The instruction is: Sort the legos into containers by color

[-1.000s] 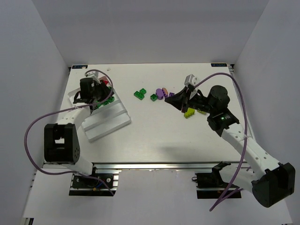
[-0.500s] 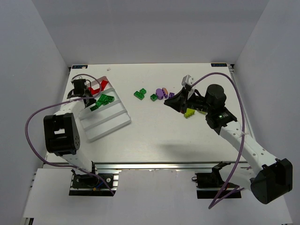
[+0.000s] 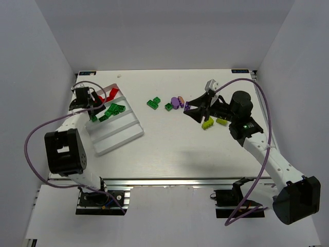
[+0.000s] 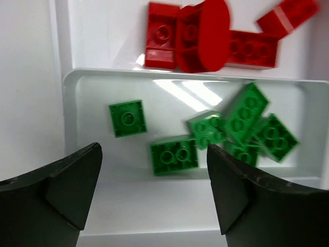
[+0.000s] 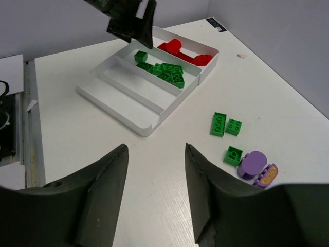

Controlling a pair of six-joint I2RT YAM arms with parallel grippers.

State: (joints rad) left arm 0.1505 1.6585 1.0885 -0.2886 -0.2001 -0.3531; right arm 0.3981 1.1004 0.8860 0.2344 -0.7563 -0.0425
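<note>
Jaws spread wide, empty, on left gripper (image 4: 154,172) above green legos (image 4: 241,116) in white tray (image 3: 119,135) at 9 o'clock on table (image 3: 169,149), compartments running 8-to-2 o'clock; right gripper (image 5: 156,170) half open, empty, near purple legos (image 5: 250,164) at tray's 3 o'clock.

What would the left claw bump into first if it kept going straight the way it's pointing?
Probably the green legos in the white tray. The left claw is open and aimed straight at that pile; how far away they are is hard to tell.
</note>
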